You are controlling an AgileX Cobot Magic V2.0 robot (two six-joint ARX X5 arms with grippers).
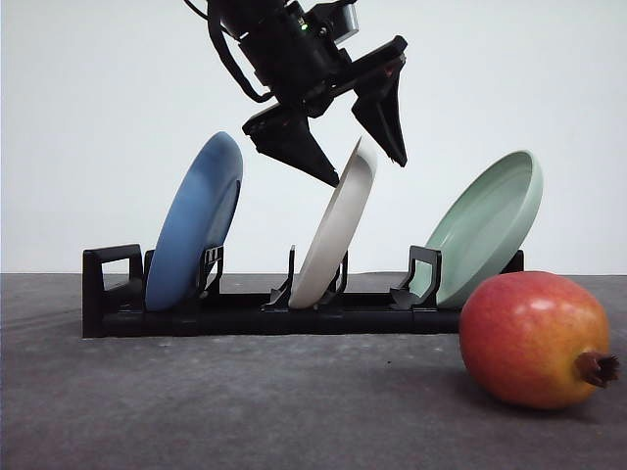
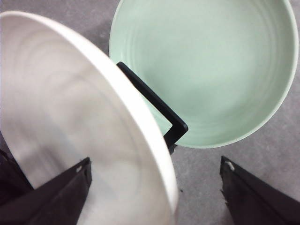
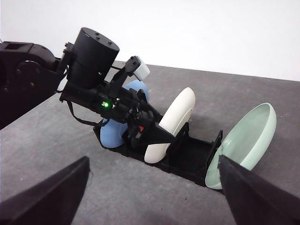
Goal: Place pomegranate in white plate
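Front: left end effector (image 1: 364,162) spread wide astride the white plate (image 1: 336,230) rim in the rack (image 1: 245,313); pomegranate (image 1: 537,339) on the table, well off to its right. Left wrist: plate edge sits between the fingers (image 2: 65,192), not clamped. Right wrist: right end effector (image 3: 150,192) also wide, empty, nearer the fruit side.

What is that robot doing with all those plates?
The left gripper is open, its fingers on either side of the top rim of the white plate, which stands in a black rack between a blue plate and a green plate. The pomegranate sits untouched on the table. The right gripper is open too, on the near side of the rack.
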